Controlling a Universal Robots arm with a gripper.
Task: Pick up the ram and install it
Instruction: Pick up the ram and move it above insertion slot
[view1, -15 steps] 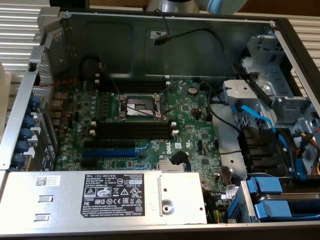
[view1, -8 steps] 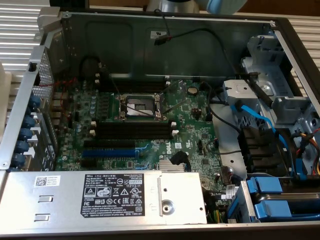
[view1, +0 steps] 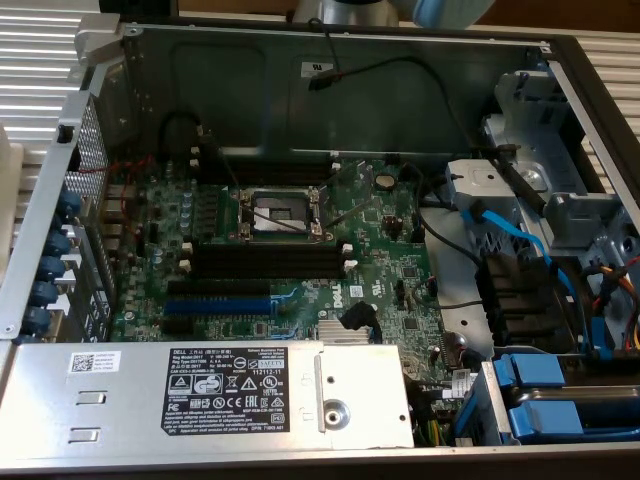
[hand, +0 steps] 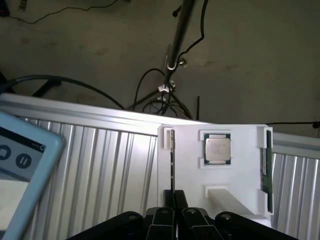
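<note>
Gripper (hand: 176, 201) pinched shut on the ram (hand: 171, 160), which hangs edge-on above an end groove of the white holder (hand: 190, 172). Processor (hand: 217, 148) sits beside it, apart. Second stick (hand: 265, 170) in the opposite groove. Exterior view, mid-frame: black memory slots (view1: 268, 260), open room above.

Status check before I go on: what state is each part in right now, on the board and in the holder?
ram: held on edge above the white holder, with the gripper at its middle.
second stick: on edge at the holder's other side.
processor: lying flat in the holder.
memory slots: empty.
blue expansion slot: empty.
computer case: open.
</note>
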